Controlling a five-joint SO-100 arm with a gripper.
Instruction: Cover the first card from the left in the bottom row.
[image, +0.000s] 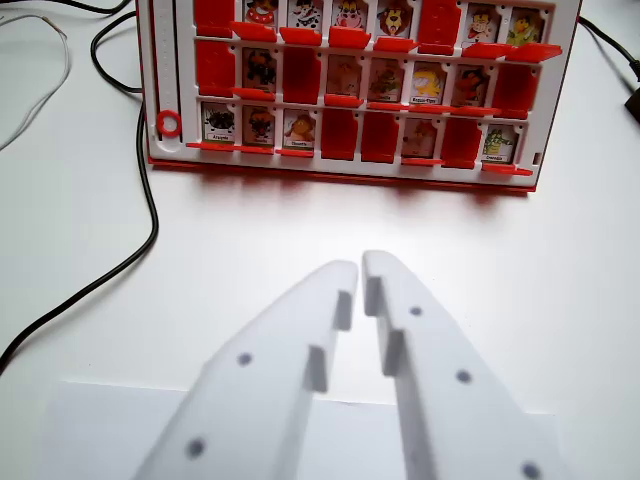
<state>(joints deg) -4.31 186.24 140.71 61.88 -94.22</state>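
Two white fingers of the gripper (360, 268) fill the lower middle of the wrist view, their tips drawn nearly together with only a thin slit between them and nothing held. Ahead of the tips, well apart across bare white table (80, 200), stands the red-and-white game board (350, 150) with its rows of small animal cards. In its bottom row, the first card from the left (219, 124) sits ahead and off toward the wrist view's left of the gripper; it shows its picture, with its red flap lying flat at its foot (the caption under the picture is too small to read). Several other windows in that row show plain red. A small red ring (168, 124) sits on the board's edge just left of that card. A black cable (140, 240) curves over the table farther to the left of the gripper.
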